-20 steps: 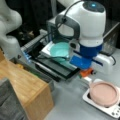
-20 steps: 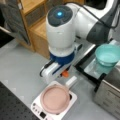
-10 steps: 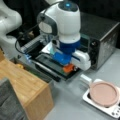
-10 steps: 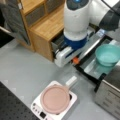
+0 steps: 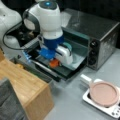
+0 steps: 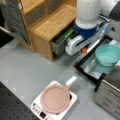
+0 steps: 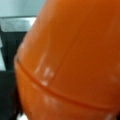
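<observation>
My gripper (image 5: 54, 63) (image 6: 84, 50) hangs low over the open oven door (image 5: 65, 72) (image 6: 86, 65), shut on a small orange object (image 7: 75, 60). That object fills the wrist view and hides the fingers there. In both front views it shows as an orange spot under the white and blue hand. A teal bowl (image 6: 108, 55) (image 5: 68, 46) sits on the oven's pulled-out tray, just beyond the hand. The steel oven (image 5: 100, 32) (image 6: 110, 92) stands behind the door.
A pink pan (image 5: 103, 93) (image 6: 55, 98) with a white handle rests on a small white hob (image 5: 110, 110) (image 6: 37, 108). A wooden cabinet (image 5: 22, 85) (image 6: 52, 22) stands beside the oven door, its drawer (image 6: 60, 43) open near the hand.
The arm has swung away from the pan side toward the oven door and cabinet, carrying the orange object and ending lower over the door.
</observation>
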{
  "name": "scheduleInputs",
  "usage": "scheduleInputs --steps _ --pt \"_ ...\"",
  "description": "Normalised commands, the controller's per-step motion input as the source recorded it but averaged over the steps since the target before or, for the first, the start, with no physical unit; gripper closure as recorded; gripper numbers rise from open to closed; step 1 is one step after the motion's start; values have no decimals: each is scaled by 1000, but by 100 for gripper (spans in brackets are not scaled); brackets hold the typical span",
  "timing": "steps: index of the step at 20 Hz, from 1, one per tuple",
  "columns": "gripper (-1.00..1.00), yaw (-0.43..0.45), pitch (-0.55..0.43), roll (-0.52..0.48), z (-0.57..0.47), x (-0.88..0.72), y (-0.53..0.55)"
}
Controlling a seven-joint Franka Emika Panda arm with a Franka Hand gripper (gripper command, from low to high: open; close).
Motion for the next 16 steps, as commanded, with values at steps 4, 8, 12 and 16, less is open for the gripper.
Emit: scheduleInputs --steps 4,8,12,16 --pt "100 41 -217 131 -141 -723 177" --pt "100 30 -182 83 -165 -533 135" --pt "100 12 -138 50 -149 -258 56" --pt "100 16 -116 65 -105 -107 -1"
